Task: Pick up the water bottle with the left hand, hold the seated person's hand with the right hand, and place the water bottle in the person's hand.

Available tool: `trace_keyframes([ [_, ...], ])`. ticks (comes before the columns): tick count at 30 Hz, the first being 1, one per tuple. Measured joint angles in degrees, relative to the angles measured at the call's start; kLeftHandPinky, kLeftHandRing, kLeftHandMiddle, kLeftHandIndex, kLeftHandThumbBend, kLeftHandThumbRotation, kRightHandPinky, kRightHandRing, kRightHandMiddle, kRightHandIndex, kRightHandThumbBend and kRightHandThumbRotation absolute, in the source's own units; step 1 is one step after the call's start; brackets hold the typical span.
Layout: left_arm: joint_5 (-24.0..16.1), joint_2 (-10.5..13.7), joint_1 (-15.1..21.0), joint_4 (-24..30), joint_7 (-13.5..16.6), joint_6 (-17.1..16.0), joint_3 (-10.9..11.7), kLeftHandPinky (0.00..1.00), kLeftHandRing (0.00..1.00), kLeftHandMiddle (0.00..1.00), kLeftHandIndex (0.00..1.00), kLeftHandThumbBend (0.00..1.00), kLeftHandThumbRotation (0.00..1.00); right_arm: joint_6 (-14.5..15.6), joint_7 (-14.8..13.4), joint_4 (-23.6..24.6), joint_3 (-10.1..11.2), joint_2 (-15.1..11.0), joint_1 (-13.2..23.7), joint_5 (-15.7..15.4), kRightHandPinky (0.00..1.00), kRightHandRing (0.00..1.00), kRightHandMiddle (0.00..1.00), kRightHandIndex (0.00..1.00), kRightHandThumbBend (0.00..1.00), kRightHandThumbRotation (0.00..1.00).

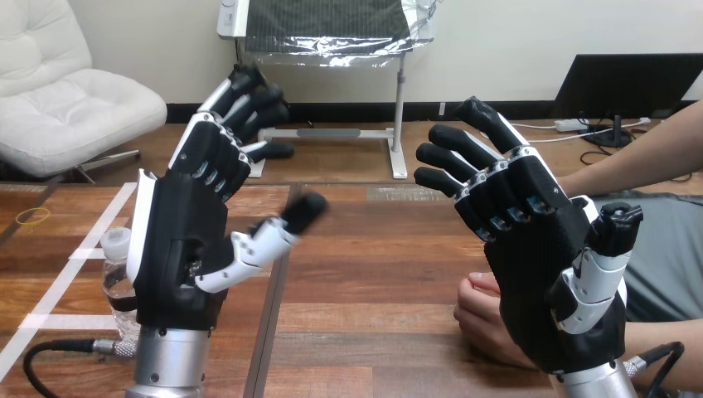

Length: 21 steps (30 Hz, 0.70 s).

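Nothing is yet done: the left robot hand (178,249) and right robot hand (539,274) are raised, released. The water bottle (116,278) stands ungrasped on the bench (373,274), and the person's hand (481,319) is left unheld.

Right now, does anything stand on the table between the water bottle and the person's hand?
Nothing visible does. Bare table lies between the water bottle by the left hand and the person's hand, which rests partly behind the raised right hand.
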State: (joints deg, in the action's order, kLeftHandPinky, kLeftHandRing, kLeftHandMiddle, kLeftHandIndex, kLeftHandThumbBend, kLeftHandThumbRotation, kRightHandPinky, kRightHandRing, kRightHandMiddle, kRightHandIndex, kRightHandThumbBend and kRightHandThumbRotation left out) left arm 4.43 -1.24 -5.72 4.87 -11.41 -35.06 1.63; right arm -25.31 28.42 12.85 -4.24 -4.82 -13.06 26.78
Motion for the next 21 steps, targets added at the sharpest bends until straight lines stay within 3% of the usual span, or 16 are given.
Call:
trace_keyframes([
  [13,-2.92,0.60,0.18,-0.33,3.30,-1.06,0.89,0.72,0.88,0.93,0.95,1.00,0.00,0.00,0.02,0.00,0.01,-0.01,0.00,-0.19,0.80,0.82,0.83,0.87,0.74,1.00],
  [21,-4.14,1.78,1.51,-1.33,5.54,-2.46,2.86,0.74,0.90,0.93,0.95,1.00,0.00,0.00,0.04,0.00,0.04,-0.01,0.00,-0.19,0.80,0.82,0.82,0.87,0.74,1.00],
])
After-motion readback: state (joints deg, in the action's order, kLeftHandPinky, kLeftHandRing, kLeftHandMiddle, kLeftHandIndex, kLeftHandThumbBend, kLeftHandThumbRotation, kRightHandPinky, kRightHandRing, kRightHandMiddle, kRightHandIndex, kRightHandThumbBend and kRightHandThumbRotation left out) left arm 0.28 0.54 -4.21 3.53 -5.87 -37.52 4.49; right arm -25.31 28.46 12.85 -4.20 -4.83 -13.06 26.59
